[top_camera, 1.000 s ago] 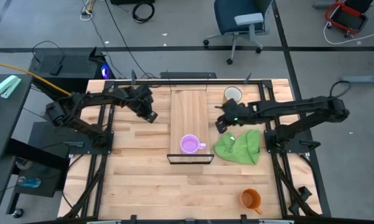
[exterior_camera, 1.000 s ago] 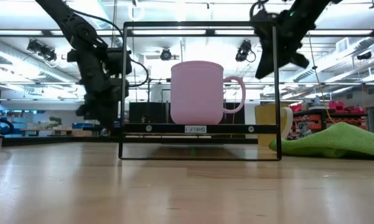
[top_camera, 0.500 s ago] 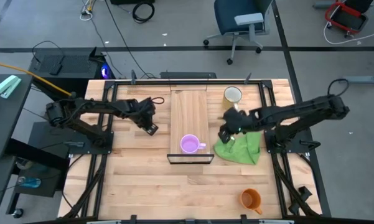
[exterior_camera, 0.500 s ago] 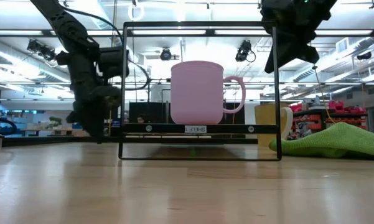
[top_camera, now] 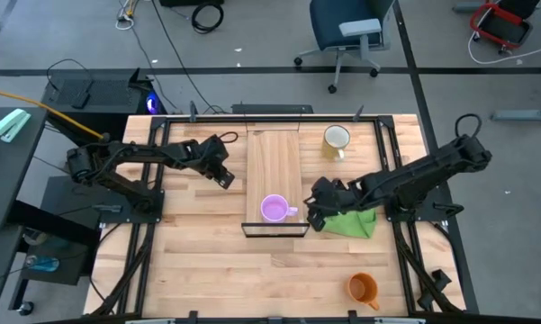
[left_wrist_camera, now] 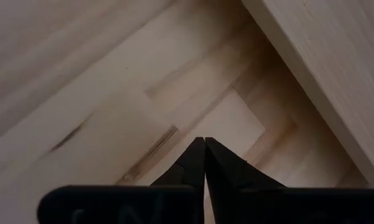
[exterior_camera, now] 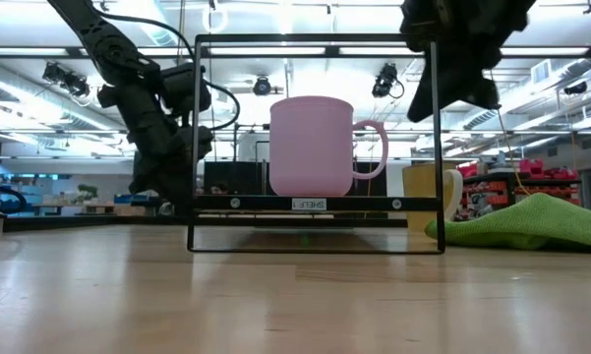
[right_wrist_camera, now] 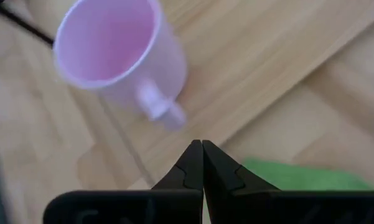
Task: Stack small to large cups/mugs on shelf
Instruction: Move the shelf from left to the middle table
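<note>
Three mugs wait to be ordered by size, and only the small light-purple mug (top_camera: 273, 209) stands on the shelf (top_camera: 274, 160), upright at the end with the black metal frame (top_camera: 275, 231), its handle turned toward the right arm. The pale yellow-cream mug (top_camera: 336, 139) sits on the tabletop (top_camera: 198, 261) beside the shelf's far end, and the orange mug (top_camera: 364, 288) stands well apart near the table's front edge.

Hovering just beside the purple mug's handle, above the edge of a crumpled green cloth (top_camera: 353, 221), the right gripper (top_camera: 314, 217) has its fingers pressed together and carries nothing. On the shelf's other side the left gripper (top_camera: 223, 178) hangs over bare tabletop, its fingers likewise pinched together and empty.

Judging by the layout, the purple mug is the likely next pickup. The risk lies in how close the right gripper is to the purple mug: a sideways sweep could clip the handle and push the mug toward the shelf's framed end, or the fingers could snag the cloth and drag it along.
</note>
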{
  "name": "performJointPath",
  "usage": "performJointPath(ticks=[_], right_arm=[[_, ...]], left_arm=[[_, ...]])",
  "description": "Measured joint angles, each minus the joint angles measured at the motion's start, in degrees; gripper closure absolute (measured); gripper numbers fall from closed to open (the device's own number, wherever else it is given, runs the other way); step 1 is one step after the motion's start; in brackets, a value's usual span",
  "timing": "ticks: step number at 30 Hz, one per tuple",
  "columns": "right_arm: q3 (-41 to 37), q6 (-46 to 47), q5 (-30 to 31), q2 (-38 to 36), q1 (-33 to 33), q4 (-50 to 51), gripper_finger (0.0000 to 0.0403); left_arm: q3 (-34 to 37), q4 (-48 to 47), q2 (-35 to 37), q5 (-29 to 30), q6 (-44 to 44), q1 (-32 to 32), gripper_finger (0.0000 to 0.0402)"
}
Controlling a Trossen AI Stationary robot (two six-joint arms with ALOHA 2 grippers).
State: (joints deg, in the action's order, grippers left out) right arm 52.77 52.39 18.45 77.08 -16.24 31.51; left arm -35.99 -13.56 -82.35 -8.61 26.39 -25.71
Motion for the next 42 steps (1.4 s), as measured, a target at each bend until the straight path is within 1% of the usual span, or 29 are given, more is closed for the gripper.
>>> performJointPath(ticks=[4,8,11,17,22,26,33,39,42], right_arm=[[0.00,3.23,0.13,0.13,-3.19,-0.10,0.0398],[0.00,5.38,1.62,0.13,-5.12,0.00,0.0399],[0.00,5.93,2.67,0.13,-5.32,0.02,0.0398],[0.00,5.98,2.74,0.13,-5.27,0.00,0.0398],[-0.02,6.19,2.66,0.13,-5.32,-0.05,0.0398],[-0.02,6.44,2.45,0.13,-5.63,-0.18,0.0398],[-0.02,7.46,2.27,0.13,-7.22,-0.42,0.0398],[-0.02,7.34,2.29,0.13,-8.30,-1.52,0.0398],[-0.02,6.75,2.61,0.13,-8.30,-2.12,0.0400]], left_arm=[[-0.01,0.15,0.00,-0.61,1.61,1.00,0.0389],[-0.02,0.61,0.00,-2.53,3.04,4.66,0.0383],[-0.01,2.12,0.00,-2.66,3.73,7.65,0.0383],[-0.02,4.45,-0.02,-2.71,6.03,13.36,0.0392],[-0.02,4.27,-0.15,-2.59,7.90,16.73,0.0383],[-0.02,4.39,-0.15,-2.61,9.02,18.73,0.0381],[-0.02,6.39,-0.15,-2.59,10.56,21.78,0.0393],[-0.02,6.47,-0.15,-2.19,12.01,23.71,0.0380],[-0.02,6.51,-0.15,-1.48,11.97,24.13,0.0380]])
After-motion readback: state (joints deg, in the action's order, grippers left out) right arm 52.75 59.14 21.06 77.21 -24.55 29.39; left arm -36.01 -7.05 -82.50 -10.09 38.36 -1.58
